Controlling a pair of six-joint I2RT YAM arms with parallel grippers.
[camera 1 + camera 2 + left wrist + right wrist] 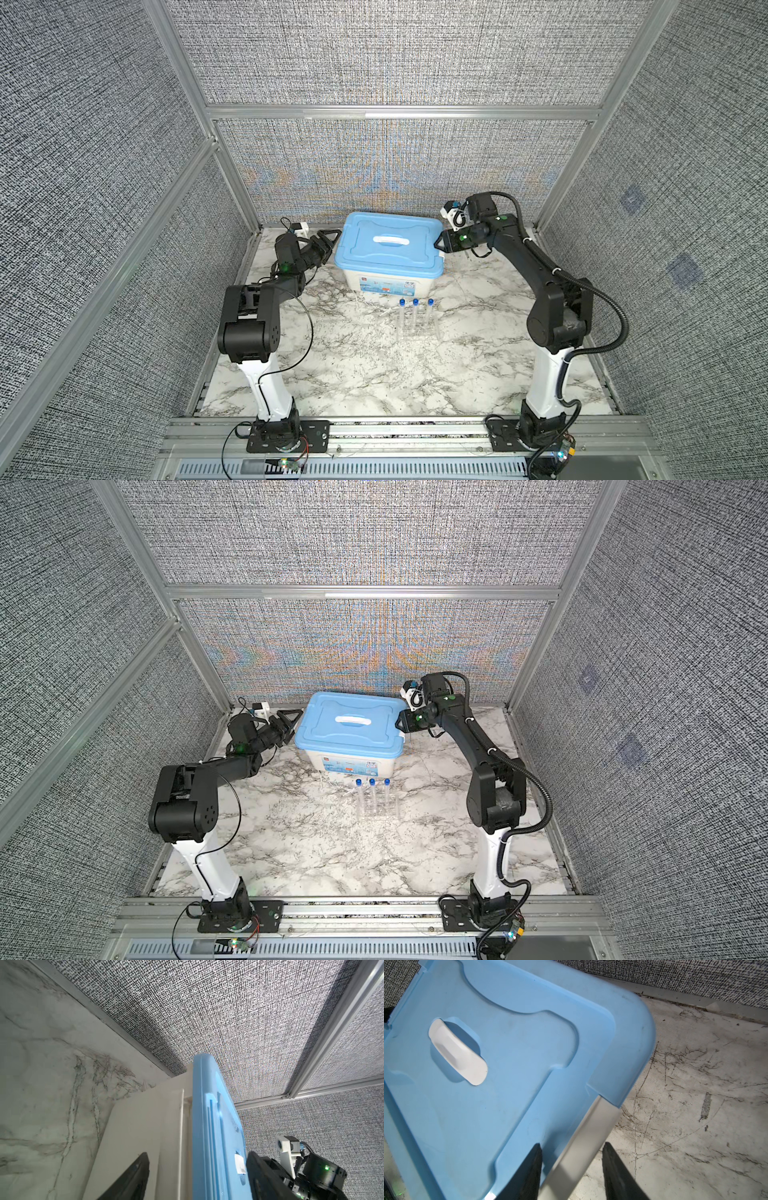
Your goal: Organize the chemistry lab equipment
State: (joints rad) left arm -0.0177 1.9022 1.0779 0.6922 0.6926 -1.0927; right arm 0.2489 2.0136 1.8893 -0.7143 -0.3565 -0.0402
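- The left hand point(334, 240) gapes wide at 9 o'clock of the white tub point(374, 286). Its fingers point(135, 1178) straddle the end rim of the light-blue lid point(370, 262) and hold nothing.
- The right hand point(571, 1145), about half open, sits at 3 o'clock of the tub. Its fingers flank the white latch point(591, 1126), gripping nothing.
- The lidded tub stands between both hands.
- At 6 o'clock of the tub, three blue-capped tubes point(414, 313) stand upright in the clear rack point(434, 330) on the marble counter point(353, 374), well apart from both hands.

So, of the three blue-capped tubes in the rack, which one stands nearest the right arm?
The tube at the right end of the row in both top views; the other two stand further toward the left arm.
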